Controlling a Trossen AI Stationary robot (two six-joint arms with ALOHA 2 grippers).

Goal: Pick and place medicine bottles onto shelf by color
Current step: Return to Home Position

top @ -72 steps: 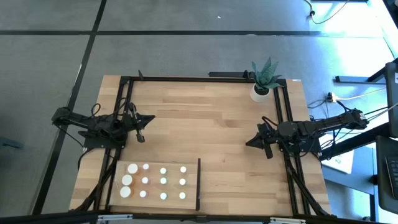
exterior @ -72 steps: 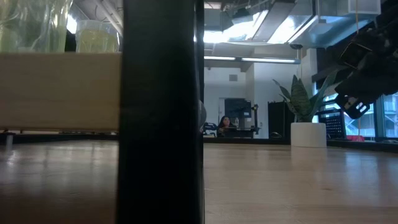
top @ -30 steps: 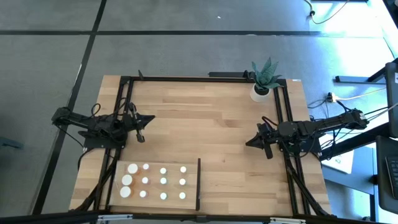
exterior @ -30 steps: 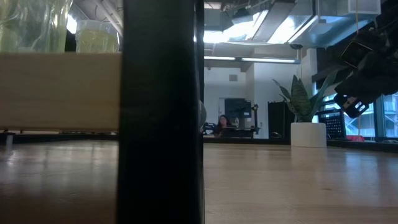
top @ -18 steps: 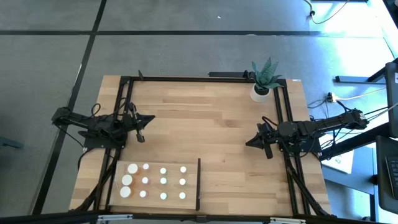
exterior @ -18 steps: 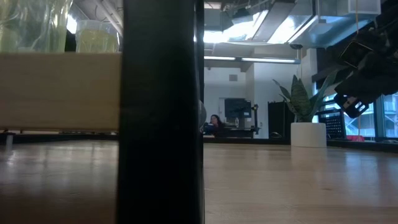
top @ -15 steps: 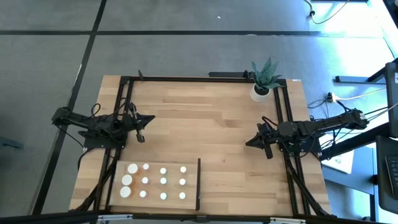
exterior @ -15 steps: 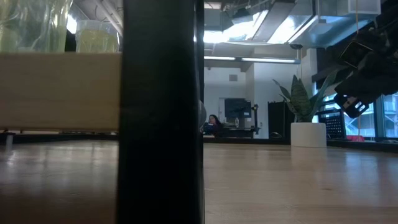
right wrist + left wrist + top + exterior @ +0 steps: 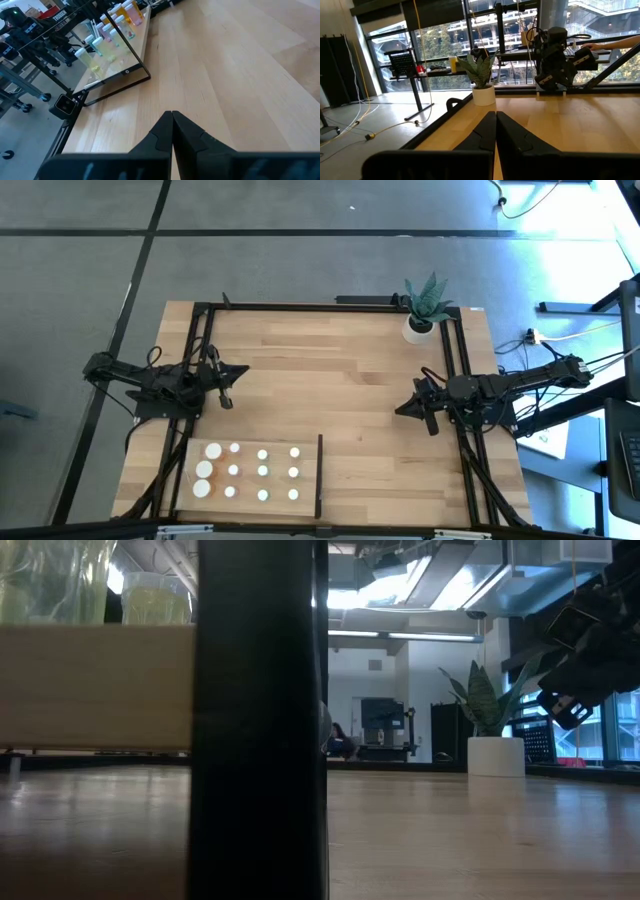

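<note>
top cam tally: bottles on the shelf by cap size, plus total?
Large-cap bottles: 3
Small-cap bottles: 9
Total: 12, all standing on the shelf

Bottles (image 9: pixel 263 471) on shelf (image 9: pixel 279 484) — plant (image 9: pixel 427 300) well apart

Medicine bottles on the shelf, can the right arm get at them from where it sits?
Probably, but only from above: the black upright edging the shelf stands between the right hand and the medicine bottles.
</note>
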